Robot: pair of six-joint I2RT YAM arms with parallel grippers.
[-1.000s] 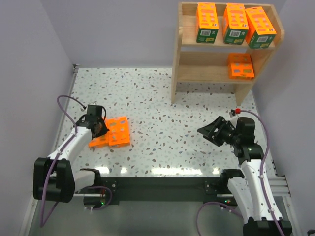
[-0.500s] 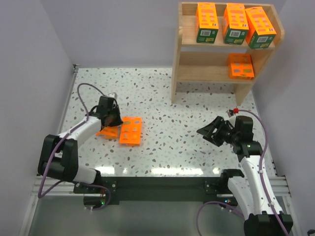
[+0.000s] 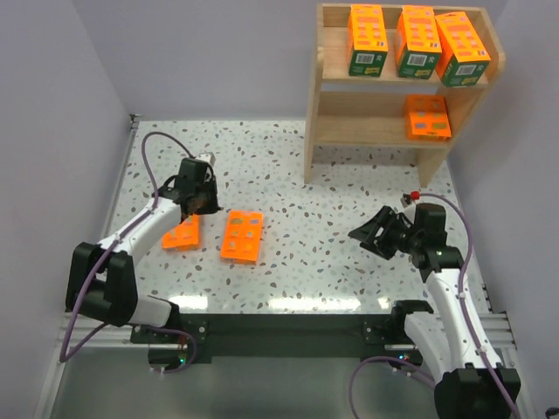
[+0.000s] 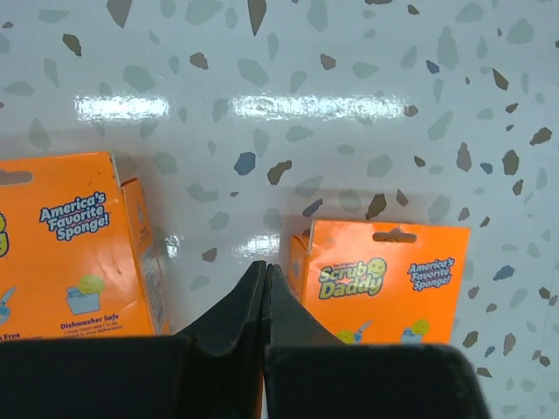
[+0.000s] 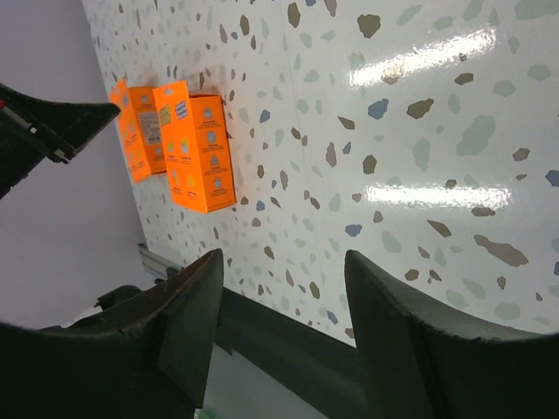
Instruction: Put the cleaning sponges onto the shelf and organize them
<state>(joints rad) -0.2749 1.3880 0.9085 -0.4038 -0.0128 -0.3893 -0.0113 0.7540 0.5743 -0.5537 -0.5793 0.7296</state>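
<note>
Two orange cleaning sponges lie flat on the speckled table, one on the left [image 3: 182,233] and one on the right [image 3: 243,236], with a gap between them. My left gripper [image 3: 203,208] is shut and empty, just beyond that gap. In the left wrist view its fingertips [image 4: 264,272] point between the left pack [image 4: 70,244] and the right pack [image 4: 393,279]. My right gripper [image 3: 371,234] hangs open and empty over bare table, far from both packs [image 5: 201,153]. The wooden shelf [image 3: 327,131] holds three green-banded packs [image 3: 418,41] on its top tier and one pack [image 3: 427,117] on its lower tier.
Purple walls close in the table on the left, back and right. A black rail [image 3: 288,336] runs along the near edge between the arm bases. The shelf's lower tier has bare board left of its pack.
The two packs lay together; the right one has slid right and they now lie apart. My left gripper moved right and toward the far side. The right arm barely moved.
</note>
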